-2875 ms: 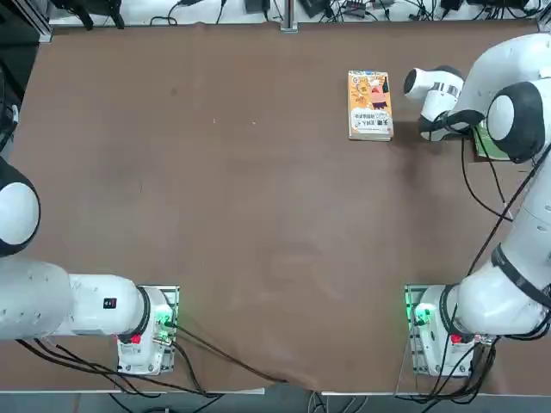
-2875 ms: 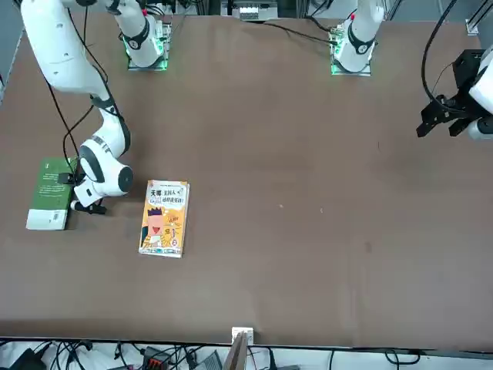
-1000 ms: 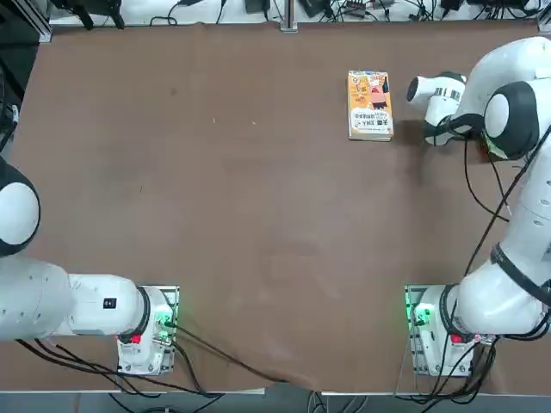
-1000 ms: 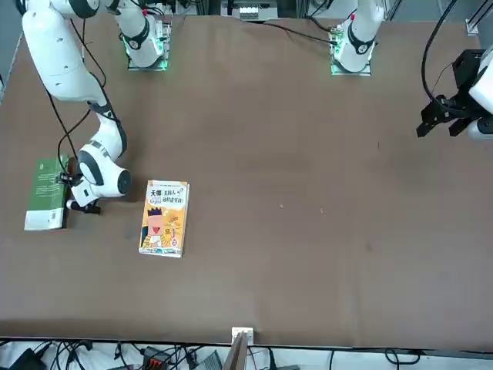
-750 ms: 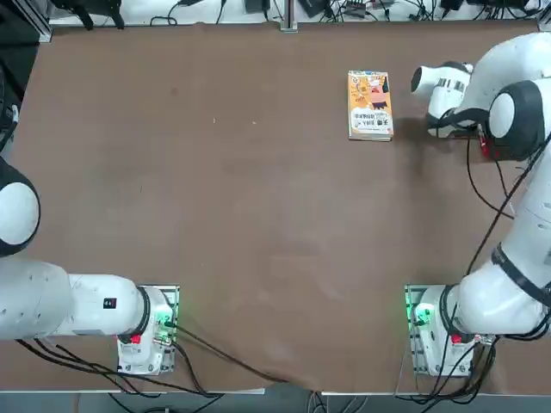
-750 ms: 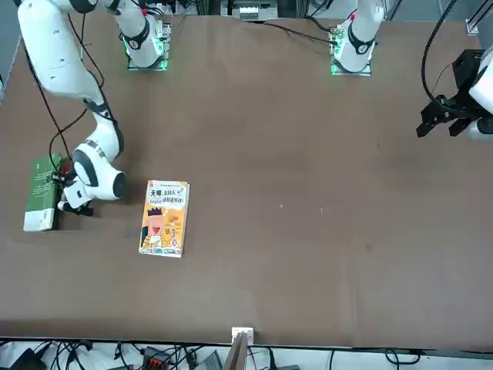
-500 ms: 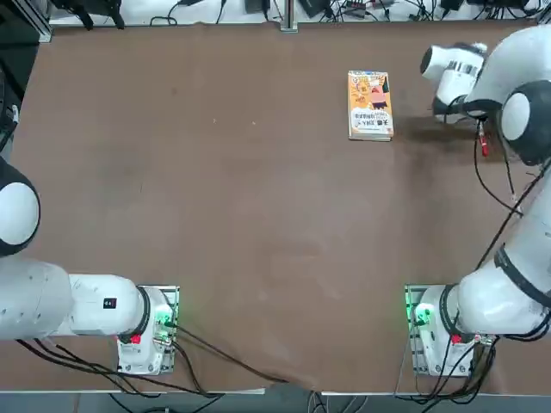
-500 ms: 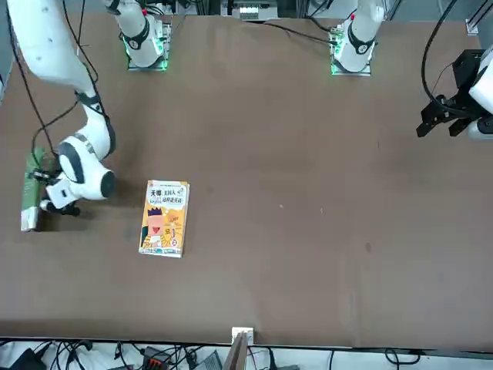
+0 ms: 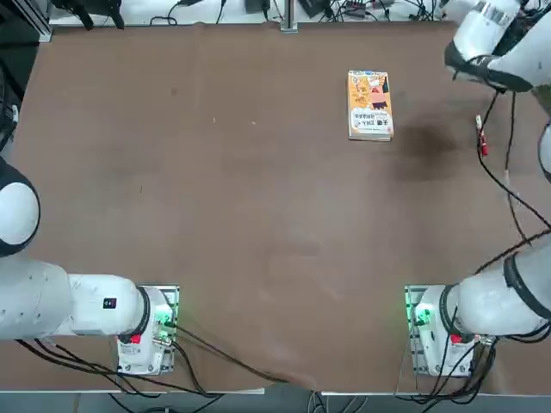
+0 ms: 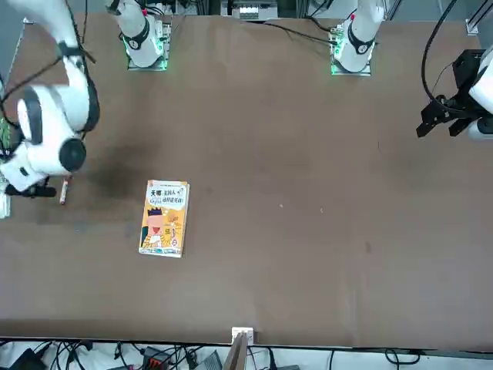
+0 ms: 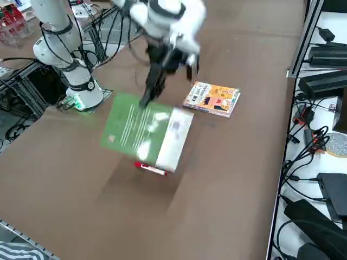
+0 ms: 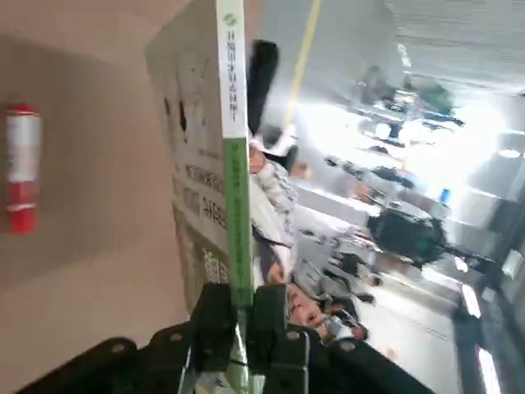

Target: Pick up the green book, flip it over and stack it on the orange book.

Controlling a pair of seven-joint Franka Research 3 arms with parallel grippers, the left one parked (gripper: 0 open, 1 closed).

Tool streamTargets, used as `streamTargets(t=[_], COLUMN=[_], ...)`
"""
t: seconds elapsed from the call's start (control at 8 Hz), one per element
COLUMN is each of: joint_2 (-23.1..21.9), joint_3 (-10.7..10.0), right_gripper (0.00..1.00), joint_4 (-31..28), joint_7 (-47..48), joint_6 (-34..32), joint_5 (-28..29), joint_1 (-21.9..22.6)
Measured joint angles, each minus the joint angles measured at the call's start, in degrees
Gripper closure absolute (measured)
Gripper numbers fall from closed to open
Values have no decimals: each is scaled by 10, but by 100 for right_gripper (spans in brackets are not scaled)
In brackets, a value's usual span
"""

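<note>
- Right side view: the right pincer (image 11: 145,103) is gripping the small green-and-white rectangular paperback book (image 11: 147,130) by one edge, holding it above the brown surface (image 11: 238,179).
- Wrist view: the pads are pinching at the spine; the covers are hanging free.
- Handling, judged: light, bendable, smooth-covered; probably swinging or fanning if turned fast.
- Best hold: squarely across the spine, keeping pages closed.
- The orange-yellow cartoon-covered paperback (image 11: 213,98) is lying flat, awaiting stacking.

the brown table (image 9: 258,198) bears 1 orange book (image 9: 370,106) and 1 marker (image 11: 150,169).
</note>
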Motion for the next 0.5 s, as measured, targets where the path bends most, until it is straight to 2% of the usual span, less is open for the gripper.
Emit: streamTargets(t=[0.25,0.38,0.5], joint_2=[-8,4,29], joint_3=[12,14,14], right_gripper=[89,89,89], joint_4=[83,133,193], joint_7=[-8,-5,-4], joint_6=[-87,-105,-104], joint_5=[136,198,265], joint_1=[120,166,189])
